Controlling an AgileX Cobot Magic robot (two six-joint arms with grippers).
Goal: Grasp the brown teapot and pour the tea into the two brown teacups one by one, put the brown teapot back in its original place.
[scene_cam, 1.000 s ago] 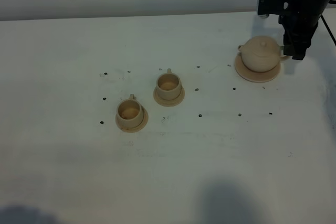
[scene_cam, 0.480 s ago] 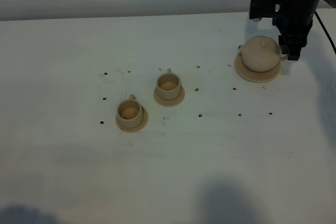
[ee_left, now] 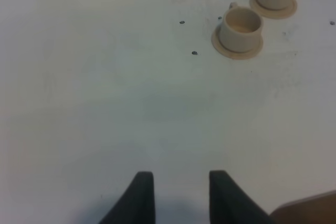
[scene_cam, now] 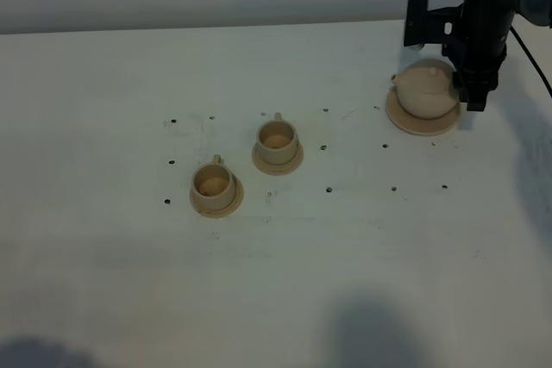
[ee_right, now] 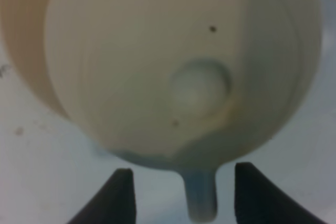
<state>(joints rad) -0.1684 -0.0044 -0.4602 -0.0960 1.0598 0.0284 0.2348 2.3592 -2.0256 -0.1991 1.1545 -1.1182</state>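
Brown teapot (scene_cam: 424, 88) upright on its coaster (scene_cam: 414, 125), right gripper (scene_cam: 473, 94) lined up on the handle.

The pot sits at the table's (scene_cam: 345, 256) far right, spout turned toward the cups. In the right wrist view its loop handle (ee_right: 201, 198) pokes out between the two dark fingers, which stand spread on either side with a gap to each. The jaws look placed to close on the handle, and nothing is pinched yet. The lid knob (ee_right: 199, 85) sits in place. Well apart to the left, a teacup (scene_cam: 277, 140) and a second teacup (scene_cam: 213, 184) wait on their saucers, mouths up, ready for pouring. The left gripper (ee_left: 181, 195) hangs over bare table near them, fingers parted and empty, apparently kept clear of the pouring path.
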